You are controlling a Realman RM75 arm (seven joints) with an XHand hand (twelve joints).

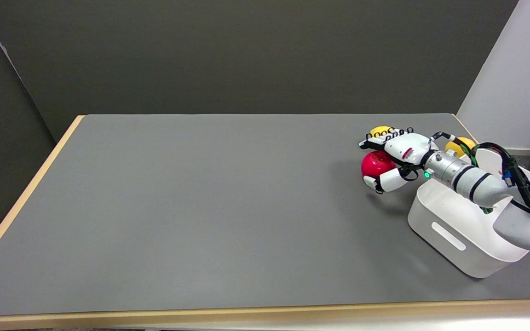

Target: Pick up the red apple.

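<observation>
The red apple (375,163) is at the table's far right, wrapped by my right hand (396,156). The fingers (384,136) lie across its top and far side, and the thumb (387,181) curls under its near side. The hand grips the apple. A shadow falls on the mat below and to the right of it, but I cannot tell whether the apple is off the surface. The white forearm (472,184) reaches in from the lower right, over the bin.
A white plastic bin (449,236) stands at the right edge under the arm. Two yellow fruits lie behind the hand, one (380,130) just past the fingers and one (460,145) by the bin's far corner. The grey mat (200,207) stretches left.
</observation>
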